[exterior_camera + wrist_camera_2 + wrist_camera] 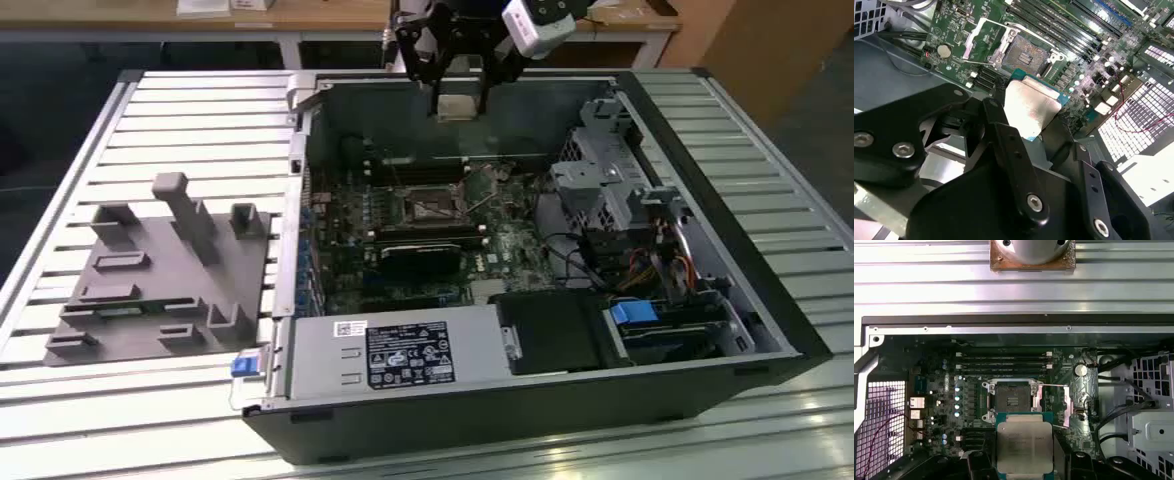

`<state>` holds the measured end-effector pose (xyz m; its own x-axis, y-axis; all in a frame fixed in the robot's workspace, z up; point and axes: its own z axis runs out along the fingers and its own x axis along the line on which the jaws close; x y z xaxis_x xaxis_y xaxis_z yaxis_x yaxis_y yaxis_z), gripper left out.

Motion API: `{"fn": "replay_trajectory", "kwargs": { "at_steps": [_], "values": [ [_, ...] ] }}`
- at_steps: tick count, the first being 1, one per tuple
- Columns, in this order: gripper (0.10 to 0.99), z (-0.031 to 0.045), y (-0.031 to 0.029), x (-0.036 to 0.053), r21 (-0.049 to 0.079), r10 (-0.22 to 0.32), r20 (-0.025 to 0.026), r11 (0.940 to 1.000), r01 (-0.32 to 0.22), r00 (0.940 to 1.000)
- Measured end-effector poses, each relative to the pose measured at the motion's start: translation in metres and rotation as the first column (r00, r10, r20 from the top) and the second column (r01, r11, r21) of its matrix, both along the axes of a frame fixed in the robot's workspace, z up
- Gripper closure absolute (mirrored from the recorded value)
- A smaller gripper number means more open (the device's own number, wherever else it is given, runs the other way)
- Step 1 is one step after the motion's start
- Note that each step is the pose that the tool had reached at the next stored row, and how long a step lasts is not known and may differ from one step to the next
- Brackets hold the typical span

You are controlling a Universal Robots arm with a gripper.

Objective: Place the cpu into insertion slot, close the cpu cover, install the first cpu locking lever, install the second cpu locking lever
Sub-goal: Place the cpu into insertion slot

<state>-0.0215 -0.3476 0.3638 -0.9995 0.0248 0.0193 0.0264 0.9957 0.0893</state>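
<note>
My gripper (457,98) is open to the width of the cpu (457,106), a pale silver square chip, and holds it in the air above the far wall of the open computer case (747,300). In both wrist views the black fingers (1004,135) grip the cpu (1031,107) (1024,447) by its edges. The insertion slot (1010,400) (1026,56) (430,207) lies bare on the green motherboard (934,405), its dark middle exposed. The silvery cpu cover (1056,405) (983,40) is swung open beside the slot. The cpu hangs apart from the slot, well above the board.
A grey fixture plate (160,275) with upright blocks lies on the slatted table at the exterior view's left. Inside the case are the power supply (387,350), a metal drive cage (607,190), cables (641,270), long memory slots (1004,360) and a dark rounded component (420,255).
</note>
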Motion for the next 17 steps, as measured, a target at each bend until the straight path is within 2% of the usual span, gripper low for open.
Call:
{"fn": "replay_trajectory", "kwargs": {
  "at_steps": [11, 17],
  "values": [
    [0.549, -0.0002, 0.0000, 0.0000, 0.000, 0.000, 0.0000, 1.0000, 0.000, 1.0000],
    [0.549, -0.0059, 0.0000, 0.0000, 0.000, 0.000, 0.0000, 1.0000, 0.000, 1.0000]
  ]
}}
